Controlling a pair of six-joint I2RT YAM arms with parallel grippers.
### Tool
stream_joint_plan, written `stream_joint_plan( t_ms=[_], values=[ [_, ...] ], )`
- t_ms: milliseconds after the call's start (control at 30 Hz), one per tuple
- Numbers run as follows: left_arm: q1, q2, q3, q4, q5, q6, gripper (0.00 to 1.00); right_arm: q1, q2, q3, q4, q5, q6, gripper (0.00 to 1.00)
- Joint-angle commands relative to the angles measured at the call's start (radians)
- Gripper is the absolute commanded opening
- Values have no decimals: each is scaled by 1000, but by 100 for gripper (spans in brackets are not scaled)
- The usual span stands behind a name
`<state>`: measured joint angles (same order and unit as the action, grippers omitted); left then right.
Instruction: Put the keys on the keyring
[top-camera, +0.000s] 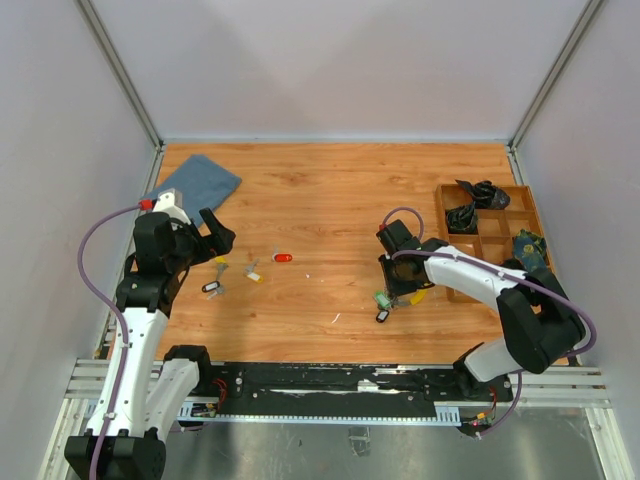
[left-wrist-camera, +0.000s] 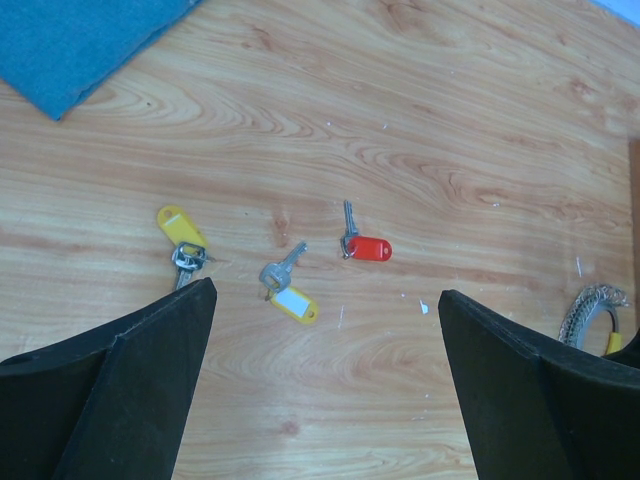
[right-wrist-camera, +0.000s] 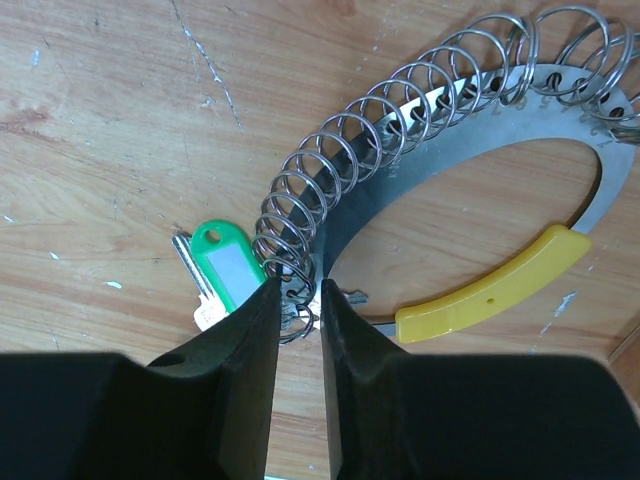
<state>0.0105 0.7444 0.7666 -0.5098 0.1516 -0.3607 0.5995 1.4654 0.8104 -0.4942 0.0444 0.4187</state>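
Note:
Loose keys lie on the wooden table: one with a red tag (left-wrist-camera: 368, 248) (top-camera: 283, 257), one with a yellow tag with a white label (left-wrist-camera: 292, 302) (top-camera: 255, 276), one with a plain yellow tag (left-wrist-camera: 180, 226), and one with a black tag (top-camera: 211, 288). My left gripper (left-wrist-camera: 326, 294) (top-camera: 218, 231) is open and empty above them. The keyring (right-wrist-camera: 440, 150) is a flat metal band lined with split rings and has a yellow handle (right-wrist-camera: 490, 290). A green-tagged key (right-wrist-camera: 226, 264) hangs from it. My right gripper (right-wrist-camera: 298, 288) (top-camera: 397, 290) is shut on the band's end.
A blue cloth (top-camera: 200, 181) (left-wrist-camera: 80, 40) lies at the far left. A wooden compartment tray (top-camera: 500, 245) with crumpled black bags stands at the right edge. Grey walls enclose three sides of the table.

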Motion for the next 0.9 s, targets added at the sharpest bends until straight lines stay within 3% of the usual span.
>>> stream_joint_plan(
  t_ms=[0,300,867],
  values=[
    [-6,2,-7,21,12,4,100,-7,1,-6,-4,3,-1,21],
    [-6,4,-7,21,12,6,100,-7,-26,2,-12,-16,-38,1],
    [-6,13,-6,22,12,6,100,-7,-147,13,-15,-69,-118,1]
  ],
)
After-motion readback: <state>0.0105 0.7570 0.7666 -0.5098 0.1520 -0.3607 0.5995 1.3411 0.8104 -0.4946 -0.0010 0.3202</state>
